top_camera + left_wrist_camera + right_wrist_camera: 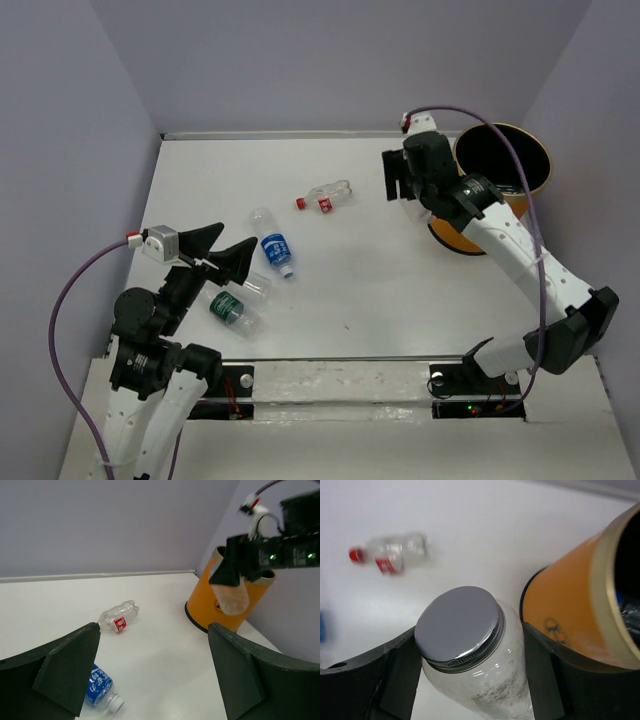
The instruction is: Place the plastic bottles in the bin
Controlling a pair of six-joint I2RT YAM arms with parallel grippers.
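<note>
From above, the left hand (225,248) is spread wide over the white bench (350,280), near the clear blue-label plastic bottle (272,247) and green-label bottle (229,306). Left wrist: red-capped clear bottle (116,618) lies on its side. Right wrist: right hand (470,670) clamps a clear silver-lidded bottle (460,625) just beside the tall orange cylindrical bin (565,615).

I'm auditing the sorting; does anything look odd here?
Yes: the right gripper is shut on a wide clear jar with a silver lid, whitish residue inside, beside the orange bin. It doesn't match the slim labelled bottles lying on the table.
</note>
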